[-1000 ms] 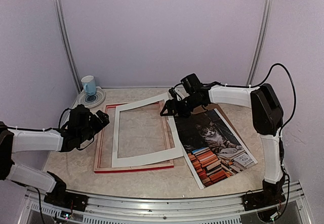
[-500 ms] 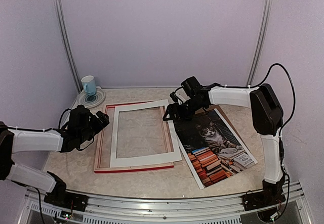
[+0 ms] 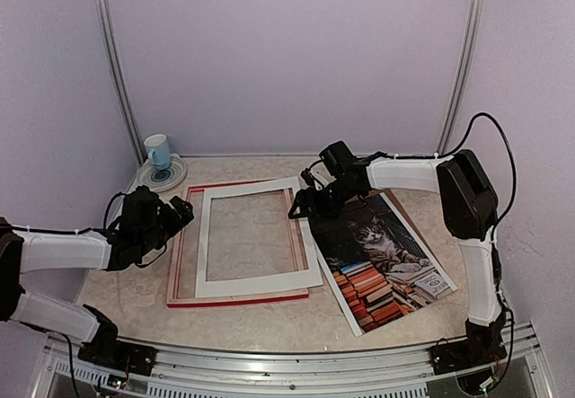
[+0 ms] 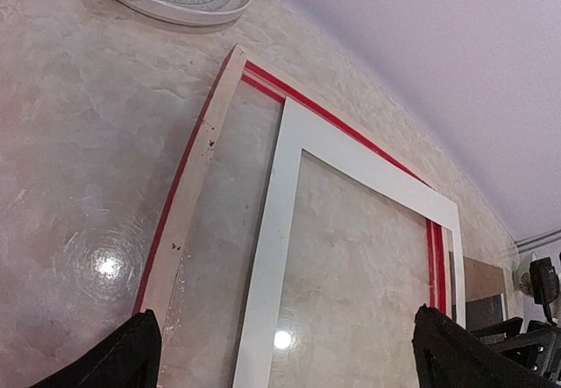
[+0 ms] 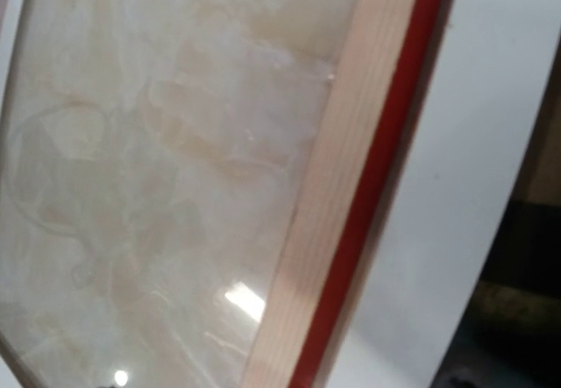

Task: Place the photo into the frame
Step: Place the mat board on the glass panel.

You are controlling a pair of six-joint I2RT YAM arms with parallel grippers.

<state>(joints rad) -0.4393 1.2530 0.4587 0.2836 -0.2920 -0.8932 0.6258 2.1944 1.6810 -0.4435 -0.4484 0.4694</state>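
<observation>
The mat (image 3: pixel 256 281) lies on the face-down frame (image 3: pixel 179 254) beneath the right jaws (open), likely awaiting the photo (image 3: pixel 377 254) beside them; left jaws gape wide, empty.

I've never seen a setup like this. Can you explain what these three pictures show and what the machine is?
Two robot arms are bolted to a table, each ending in a two-finger gripper. The wide picture comes from a camera above and behind them; the other two from cameras on the wrists. On the table lie a red frame, a white mat on it, a cat photo beside it, and a cup on a plate. The left gripper is open and empty. The right gripper sits at the mat's corner; it is open too.
</observation>
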